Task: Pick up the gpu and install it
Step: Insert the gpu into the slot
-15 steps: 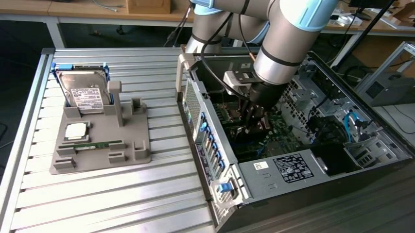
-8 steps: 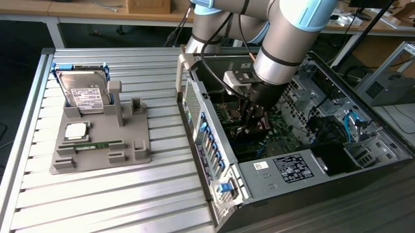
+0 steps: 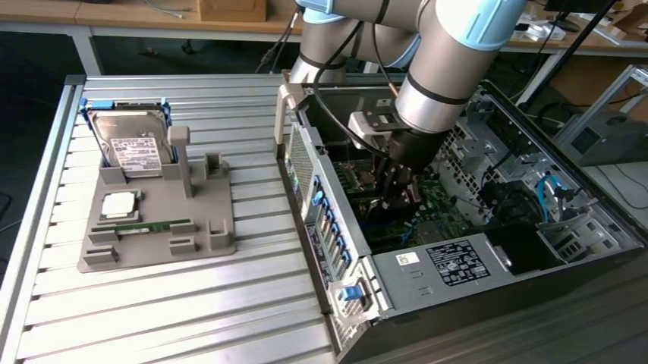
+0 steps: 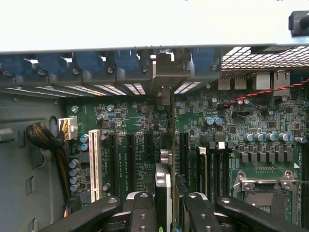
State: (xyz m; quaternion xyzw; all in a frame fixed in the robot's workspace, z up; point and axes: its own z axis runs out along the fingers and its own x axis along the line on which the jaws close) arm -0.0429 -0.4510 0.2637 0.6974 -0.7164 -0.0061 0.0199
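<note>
Slatted aluminium worktop (image 3: 152, 303) carries your open computer case (image 3: 335, 227). Inside it, the gripper (image 4: 170, 203) pinches the gpu (image 4: 172, 145) — a thin dark card seen edge-on, silver bracket at the case's rear wall — upright over the motherboard (image 4: 241, 130) slots.

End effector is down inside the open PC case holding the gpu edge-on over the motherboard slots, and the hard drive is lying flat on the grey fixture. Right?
Not quite. The exterior view shows the hard drive standing upright in the grey fixture, not lying flat. The rest holds: the end effector is inside the PC case, holding the gpu edge-on over the motherboard slots.
</note>
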